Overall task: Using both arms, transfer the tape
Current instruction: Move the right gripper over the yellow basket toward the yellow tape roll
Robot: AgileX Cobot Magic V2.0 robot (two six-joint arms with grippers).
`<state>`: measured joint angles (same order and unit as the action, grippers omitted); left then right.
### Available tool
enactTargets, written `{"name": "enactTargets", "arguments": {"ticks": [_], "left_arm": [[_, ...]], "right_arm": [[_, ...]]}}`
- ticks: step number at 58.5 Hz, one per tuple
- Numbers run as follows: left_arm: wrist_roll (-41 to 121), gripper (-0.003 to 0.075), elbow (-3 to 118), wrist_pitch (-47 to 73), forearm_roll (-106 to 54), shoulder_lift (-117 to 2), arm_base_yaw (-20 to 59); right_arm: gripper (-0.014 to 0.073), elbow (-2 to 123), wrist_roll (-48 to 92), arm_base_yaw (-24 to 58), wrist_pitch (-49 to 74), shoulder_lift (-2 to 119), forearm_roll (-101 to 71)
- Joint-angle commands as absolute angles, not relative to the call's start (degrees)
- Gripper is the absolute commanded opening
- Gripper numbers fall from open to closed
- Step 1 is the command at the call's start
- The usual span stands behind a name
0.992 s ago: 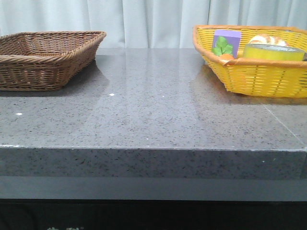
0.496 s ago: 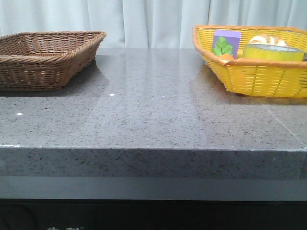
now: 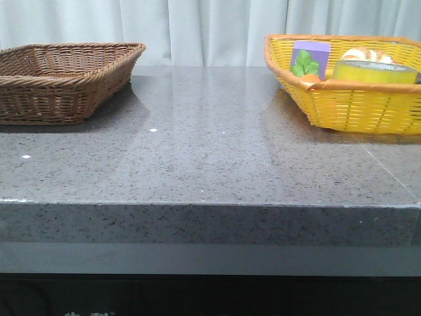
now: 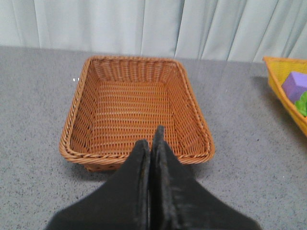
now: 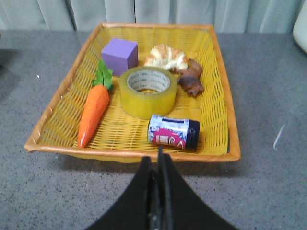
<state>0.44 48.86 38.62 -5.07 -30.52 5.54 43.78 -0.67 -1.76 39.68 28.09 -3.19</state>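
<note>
Your glossy yellow tape roll (image 5: 147, 91) lies flat mid yellow woven basket (image 5: 221, 103), beside the toy orange carrot (image 5: 93, 113). Left gripper (image 4: 150, 143) and right gripper (image 5: 159, 160): both clenched, holding nothing.

Tabletop (image 3: 210, 158) between brown basket (image 3: 62, 79) and yellow basket (image 3: 348, 99) bare; free passage. Tape (image 5: 147, 91) in yellow basket hemmed in: carrot (image 5: 93, 112) beside, purple cube (image 5: 120, 56) and bread (image 5: 165, 57) behind, can (image 5: 173, 132) in front. Access from above open.
</note>
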Motion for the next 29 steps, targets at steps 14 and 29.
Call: {"name": "enactTargets", "arguments": {"ticks": [14,29], "left_arm": [[0.0,-0.002,50.8,34.2,-5.2,-37.4,5.5],[0.3,0.006,50.8,34.1,-4.0,-42.2,5.5]], "right_arm": [[-0.0115,45.5,-0.6,-2.0,36.5,37.6,-3.3],[-0.0039,45.5,-0.6,-2.0,36.7,42.1,-2.6]]}}
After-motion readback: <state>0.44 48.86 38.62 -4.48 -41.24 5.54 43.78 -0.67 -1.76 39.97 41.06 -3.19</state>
